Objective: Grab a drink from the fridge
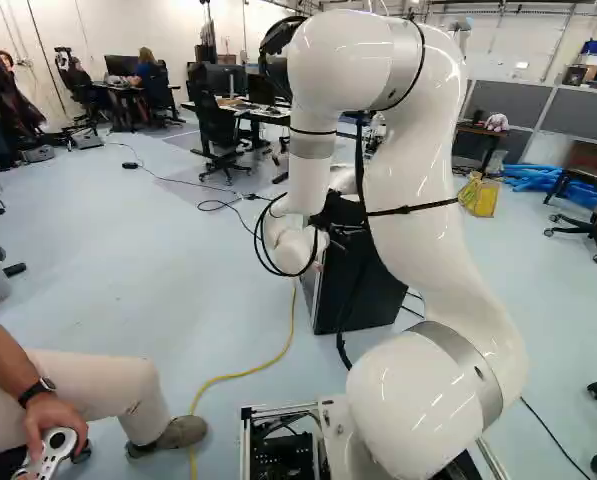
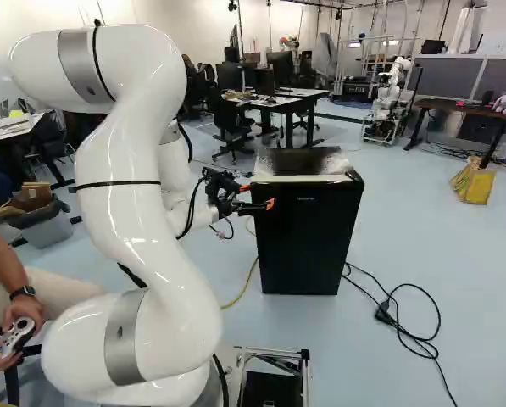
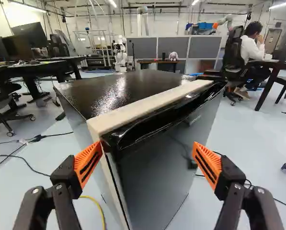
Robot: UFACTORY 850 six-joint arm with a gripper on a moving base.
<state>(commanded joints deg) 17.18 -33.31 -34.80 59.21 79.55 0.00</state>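
My gripper (image 2: 258, 196) is at the upper left corner of the small black fridge (image 2: 308, 242) in the right base view; the arm mostly hides it in the left base view, where the fridge (image 1: 363, 290) stands behind the wrist. Up close in the wrist view, the gripper (image 3: 148, 155) stands open, its orange-padded fingers spread with the fridge door's near corner and glossy front (image 3: 157, 182) ahead of and between them. One finger is close by the door's side edge. The door looks closed, a pale strip (image 3: 147, 106) running along its top. No drink shows.
A yellow cable (image 1: 243, 373) and black cables (image 2: 405, 335) lie on the floor around the fridge. Close at the left of both base views sits a person holding a controller (image 1: 53, 455). Desks and chairs stand farther back, with another robot (image 2: 391, 102) beyond the fridge.
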